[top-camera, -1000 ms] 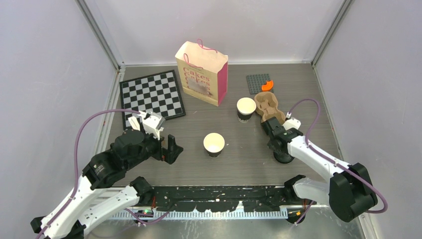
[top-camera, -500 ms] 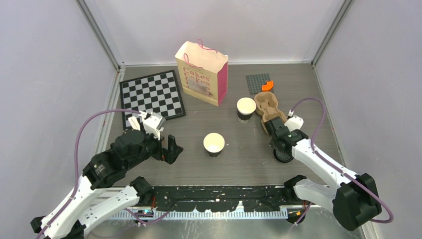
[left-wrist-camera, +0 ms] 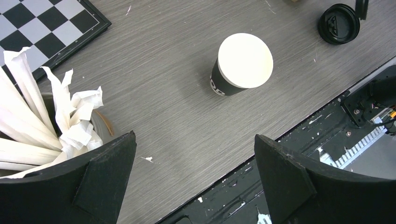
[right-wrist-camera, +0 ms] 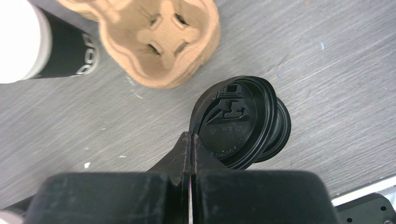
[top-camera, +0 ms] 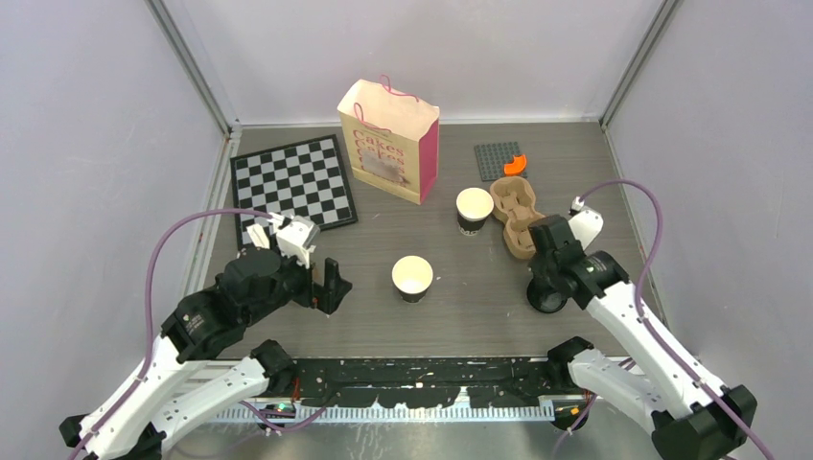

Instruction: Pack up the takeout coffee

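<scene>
Two open paper coffee cups stand on the table, one in the middle (top-camera: 412,278) (left-wrist-camera: 243,63) and one farther back (top-camera: 474,209) (right-wrist-camera: 28,44) beside the brown cup carrier (top-camera: 516,216) (right-wrist-camera: 159,37). My right gripper (right-wrist-camera: 191,137) (top-camera: 545,286) is shut on the rim of a black lid (right-wrist-camera: 233,121), which sits tilted over a second black lid (right-wrist-camera: 280,128) on the table. The lids (top-camera: 548,299) (left-wrist-camera: 339,23) lie at the near right. My left gripper (left-wrist-camera: 194,177) (top-camera: 326,283) hangs wide open over bare table, left of the middle cup, holding nothing.
A grey cup of white wrapped sticks (left-wrist-camera: 42,121) stands close to my left finger. A chessboard (top-camera: 292,182) lies at the back left, a paper bag (top-camera: 388,139) stands behind the cups, and a grey baseplate (top-camera: 497,160) with an orange piece (top-camera: 515,165) is at the back right.
My right jaws have closed onto the lid's rim, and the right arm's elbow has swung out to the right. The left arm and both cups have not moved.
</scene>
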